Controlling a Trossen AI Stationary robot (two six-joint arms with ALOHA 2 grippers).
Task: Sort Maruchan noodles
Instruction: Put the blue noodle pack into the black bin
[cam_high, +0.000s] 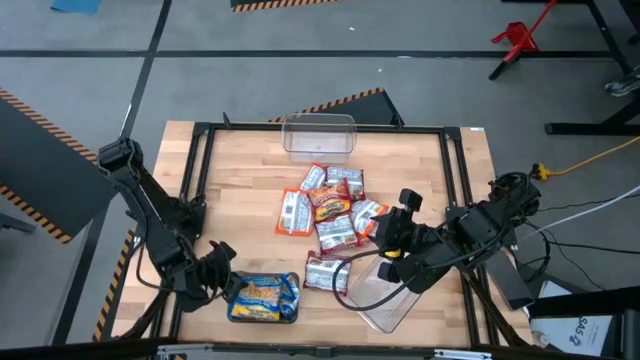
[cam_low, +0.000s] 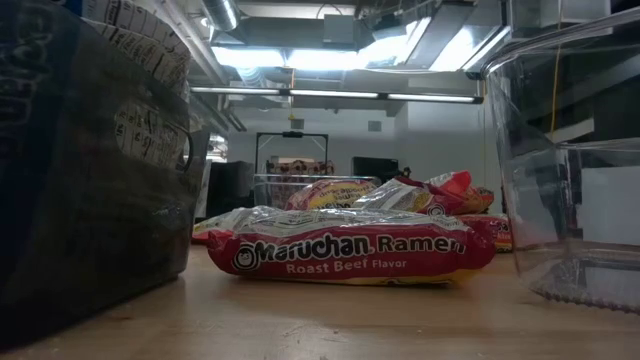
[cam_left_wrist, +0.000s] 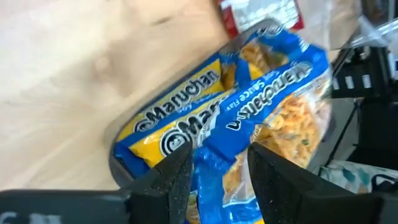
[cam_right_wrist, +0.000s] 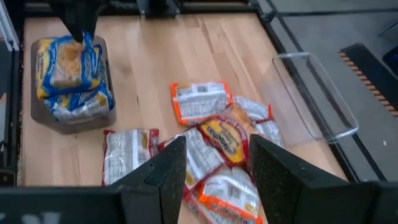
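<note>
At least three blue-and-yellow Maruchan packets (cam_high: 265, 297) lie stacked in a grey tray (cam_high: 232, 315) near the table's near left edge. My left gripper (cam_high: 222, 283) is at the tray's left end, part open over the top blue packet (cam_left_wrist: 267, 106). A pile of orange-red and red-and-white packets (cam_high: 330, 210) lies flat on the table's middle, with one red-and-white packet (cam_high: 327, 272) apart on its near side. My right gripper (cam_high: 385, 243) hovers open just right of the pile, over its packets (cam_right_wrist: 217, 134), and touches nothing. My left gripper holds its two fingers apart above the end of the top blue packet, coming from above and from the table's left. That end is raised toward the gripper (cam_right_wrist: 78, 31). The packet's other end rests on the packet below it in the tray.
One clear plastic tub (cam_high: 318, 135) stands at the far edge and a second clear tub (cam_high: 390, 295) at the near right, close under my right arm. A black frame (cam_high: 200, 130) rims the table. Bare wood lies left of the pile (cam_high: 240, 210).
</note>
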